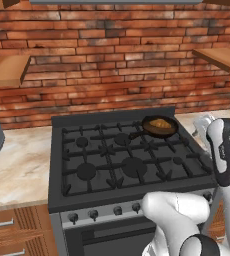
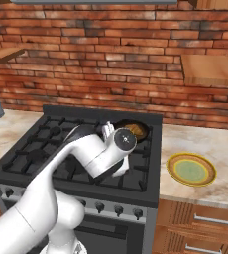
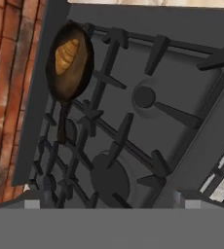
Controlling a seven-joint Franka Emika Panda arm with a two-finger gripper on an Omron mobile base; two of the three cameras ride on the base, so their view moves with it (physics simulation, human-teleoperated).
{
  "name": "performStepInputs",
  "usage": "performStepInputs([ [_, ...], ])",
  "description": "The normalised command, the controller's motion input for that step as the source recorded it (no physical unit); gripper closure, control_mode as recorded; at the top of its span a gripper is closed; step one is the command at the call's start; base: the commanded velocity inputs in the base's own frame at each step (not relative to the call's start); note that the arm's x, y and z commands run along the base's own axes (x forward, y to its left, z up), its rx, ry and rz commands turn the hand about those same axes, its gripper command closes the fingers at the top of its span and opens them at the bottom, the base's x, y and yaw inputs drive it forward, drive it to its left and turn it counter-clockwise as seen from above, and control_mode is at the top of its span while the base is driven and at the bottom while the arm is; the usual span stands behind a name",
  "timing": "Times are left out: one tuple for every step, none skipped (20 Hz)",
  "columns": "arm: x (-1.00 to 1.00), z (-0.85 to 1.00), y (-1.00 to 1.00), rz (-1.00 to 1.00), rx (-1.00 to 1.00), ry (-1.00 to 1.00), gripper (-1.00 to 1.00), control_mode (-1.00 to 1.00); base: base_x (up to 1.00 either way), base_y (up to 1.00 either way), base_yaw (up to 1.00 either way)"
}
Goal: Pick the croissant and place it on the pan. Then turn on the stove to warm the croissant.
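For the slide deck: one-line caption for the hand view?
Hand camera over the stove: croissant lies in the pan at a back burner, handle along the grate.

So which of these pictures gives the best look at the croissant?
The hand view: the croissant lies unobstructed inside the pan, seen from above. The left base view shows it smaller and farther off; in the right base view the arm partly hides the pan, leaving most of the pastry showing.

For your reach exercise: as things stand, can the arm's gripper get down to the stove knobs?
Probably yes. The knobs line the stove front with nothing before them; the croissant already lies in the pan at the back.
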Motion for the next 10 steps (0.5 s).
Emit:
performStepInputs([
  [-0.32, 0.0, -0.12, 0.06, 0.0, -0.1, -1.0, -1.0, 0.0, 0.0, 0.0],
  [-0.32, -0.01, -0.1, 0.06, 0.0, -0.1, -1.0, -1.0, 0.0, 0.0, 0.0],
  [-0.33, -0.04, -0.08, 0.06, 0.0, -0.12, -1.0, -1.0, 0.0, 0.0, 0.0],
  [-0.33, -0.07, -0.06, 0.06, 0.0, -0.13, -1.0, -1.0, 0.0, 0.0, 0.0],
  [-0.31, -0.07, -0.05, 0.06, 0.0, -0.13, -1.0, -1.0, 0.0, 0.0, 0.0],
  [-0.33, -0.08, -0.02, 0.06, 0.0, -0.14, -1.0, -1.0, 0.0, 0.0, 0.0],
  [-0.34, -0.06, -0.01, 0.06, 0.0, -0.13, -1.0, -1.0, 0.0, 0.0, 0.0],
  [-0.34, -0.06, -0.01, 0.06, 0.0, -0.11, -1.0, -1.0, 0.0, 0.0, 0.0],
  [-0.34, -0.06, 0.0, 0.05, 0.0, -0.09, -1.0, -1.0, 0.0, 0.0, 0.0],
  [-0.34, -0.06, 0.0, 0.05, 0.0, -0.07, -1.0, -1.0, 0.0, 0.0, 0.0],
])
